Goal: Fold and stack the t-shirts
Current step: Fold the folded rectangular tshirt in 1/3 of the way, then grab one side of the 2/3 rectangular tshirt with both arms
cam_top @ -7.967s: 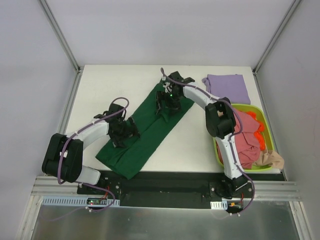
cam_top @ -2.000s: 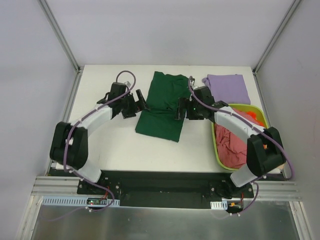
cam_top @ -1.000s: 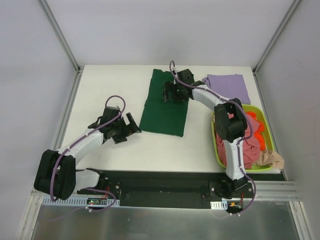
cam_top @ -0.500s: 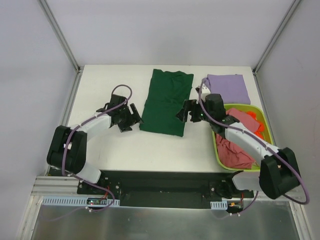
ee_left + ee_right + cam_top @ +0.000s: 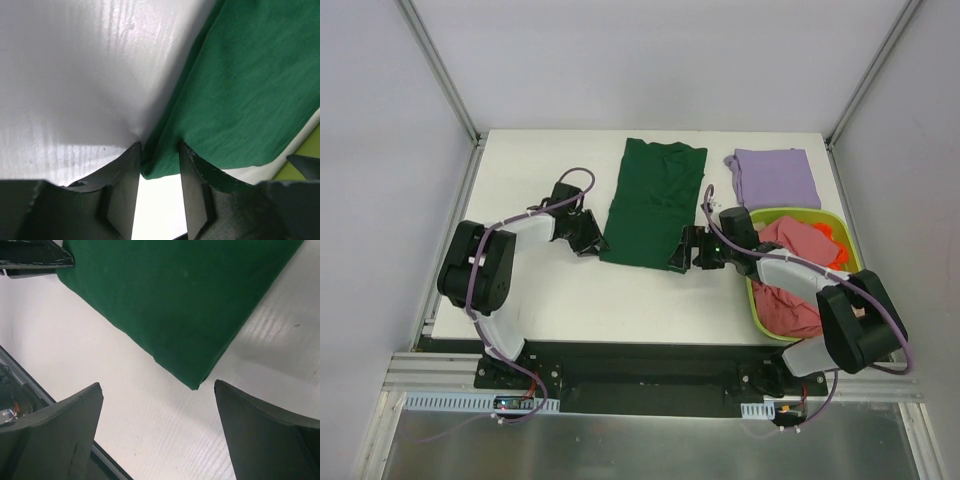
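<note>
Top external view, near edge first: pinkish-red t-shirt (image 5: pixel 788 305) heaped unfolded in the lime-green basket (image 5: pixel 820 213) at lower right. Just beyond, at centre frame: left gripper (image 5: pixel 588 238) and right gripper (image 5: pixel 682 250), set low at the two near corners of the dark green t-shirt (image 5: pixel 655 195). Shirt already folded into a long narrow panel, flat on the white table (image 5: pixel 520 180), running from mid-frame up toward the far edge.

Seen from the left wrist: fingers (image 5: pixel 125 175) parted, straddling the near-left corner of the green cloth, hem between them but not yet pinched. Seen from the right wrist: fingers (image 5: pixel 60 430) spread wide, nothing held, the near-right corner just ahead and between them.

Farthest back, upper right: lilac-purple t-shirt (image 5: pixel 777 177), folded flat just beside the basket's far rim, apart from the green one.

Likely step in hand: taking both near corners to carry the near end over toward the far end.

Soft, light, limp cloth, with no stiffness to count on, so expect sag and drag between the two holds. Apparently several layers at each corner. Best gripped through the whole stack at the hem corners, low against the table and level on both sides, to keep the layers from sliding apart. Risk: catching the top layer only and undoing the fold.
</note>
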{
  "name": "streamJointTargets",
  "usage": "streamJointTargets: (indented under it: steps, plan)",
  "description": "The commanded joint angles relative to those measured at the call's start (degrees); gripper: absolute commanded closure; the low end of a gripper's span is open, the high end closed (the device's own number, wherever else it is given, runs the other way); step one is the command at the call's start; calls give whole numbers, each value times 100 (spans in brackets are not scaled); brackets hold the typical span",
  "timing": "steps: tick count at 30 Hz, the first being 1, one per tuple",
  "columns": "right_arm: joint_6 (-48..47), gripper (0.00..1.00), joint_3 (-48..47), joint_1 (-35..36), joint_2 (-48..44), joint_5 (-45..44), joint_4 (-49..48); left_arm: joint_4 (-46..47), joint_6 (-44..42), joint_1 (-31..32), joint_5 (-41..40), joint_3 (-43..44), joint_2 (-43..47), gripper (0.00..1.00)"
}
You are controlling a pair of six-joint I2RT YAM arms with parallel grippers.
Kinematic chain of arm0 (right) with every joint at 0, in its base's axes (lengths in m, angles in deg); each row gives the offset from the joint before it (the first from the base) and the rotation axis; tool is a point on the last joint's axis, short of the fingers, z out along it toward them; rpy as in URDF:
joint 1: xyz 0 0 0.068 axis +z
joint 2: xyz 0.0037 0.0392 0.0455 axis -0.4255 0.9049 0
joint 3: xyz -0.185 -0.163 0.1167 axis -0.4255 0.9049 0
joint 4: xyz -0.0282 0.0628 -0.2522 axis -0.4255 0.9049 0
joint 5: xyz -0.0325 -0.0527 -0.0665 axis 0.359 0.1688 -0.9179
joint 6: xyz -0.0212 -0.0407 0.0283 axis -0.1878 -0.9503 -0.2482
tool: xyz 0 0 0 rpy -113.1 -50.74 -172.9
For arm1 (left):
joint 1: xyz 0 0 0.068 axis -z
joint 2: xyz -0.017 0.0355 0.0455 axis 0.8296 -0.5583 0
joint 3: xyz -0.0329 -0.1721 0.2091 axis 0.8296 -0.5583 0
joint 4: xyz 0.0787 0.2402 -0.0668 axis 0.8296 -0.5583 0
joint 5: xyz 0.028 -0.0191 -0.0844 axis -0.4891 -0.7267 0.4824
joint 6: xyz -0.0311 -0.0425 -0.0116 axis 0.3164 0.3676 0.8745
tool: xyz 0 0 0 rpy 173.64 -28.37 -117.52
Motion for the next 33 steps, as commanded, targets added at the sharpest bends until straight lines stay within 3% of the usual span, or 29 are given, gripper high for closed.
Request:
streamJointTargets:
  steps: [1, 3, 4, 5, 6, 11, 16, 22, 27, 33]
  plan:
    - [171, 6, -48, 5, 296, -50, -154, -72, -196, -30, 140, 127, -359, 66]
    - [206, 11, -57, 13, 445, -199, -136, -63, -205, -21, 193, 101, -403, 74]
    - [189, 14, -101, 31, 498, -278, -84, -63, -205, -21, 193, 57, -403, 81]
    - [197, 17, -171, 57, 595, -418, 30, -63, -197, -30, 193, 4, -394, 96]
    - [137, 20, -241, 118, 683, -542, 135, -45, -188, -30, 193, -40, -377, 100]
    - [-110, 37, -548, 399, 1061, -999, 460, 7, -161, -21, 140, -207, -342, 100]
    - [-180, 52, -655, 470, 1351, -702, 479, 34, -126, -21, 114, -260, -289, 100]
    - [-180, 83, -550, 488, 1308, -570, 426, 60, -135, -21, 35, -487, -44, 100]
    - [-75, 86, -242, 654, 843, -166, 584, 95, 75, -21, -53, -1242, 816, 100]
    - [127, 88, -241, 1322, -123, 816, 2067, -386, 216, -21, -202, -2429, 2950, 100]
